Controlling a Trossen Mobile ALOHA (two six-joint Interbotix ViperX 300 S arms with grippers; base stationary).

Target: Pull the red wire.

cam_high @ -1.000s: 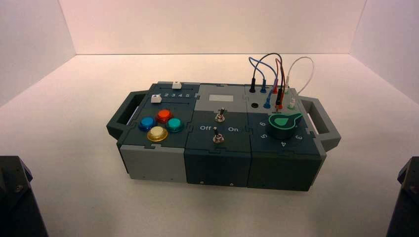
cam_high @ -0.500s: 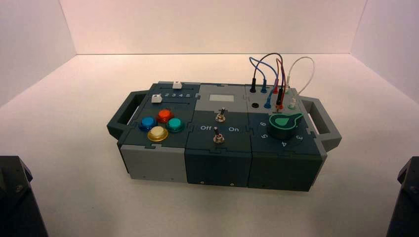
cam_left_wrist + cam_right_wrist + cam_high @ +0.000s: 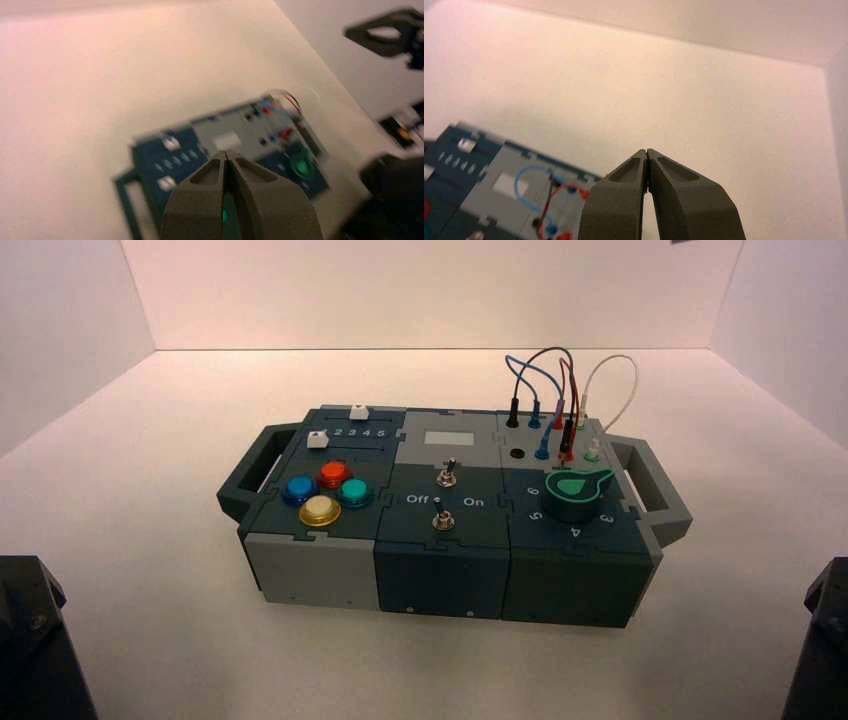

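The red wire [image 3: 569, 385] loops up from the back right corner of the box [image 3: 440, 570], with both red plugs in sockets beside the blue and white cables. In the right wrist view the red wire [image 3: 566, 187] lies far below and to the side of my right gripper [image 3: 646, 151], which is shut and empty, high above the table. My left gripper [image 3: 227, 154] is shut with nothing in it and hangs well above the box [image 3: 225, 140]. The red plugs [image 3: 286, 133] show blurred near the green knob [image 3: 301, 165].
On the box are the blue looped cable [image 3: 520, 368], the white looped cable [image 3: 620, 365], a green knob [image 3: 578, 490], two toggle switches [image 3: 447, 475], coloured buttons [image 3: 320, 495] and side handles [image 3: 650, 485]. Dark arm bases sit at the near corners [image 3: 30, 640].
The box and its wires stand as before. A small dark shape has come into the top right edge of the high view.
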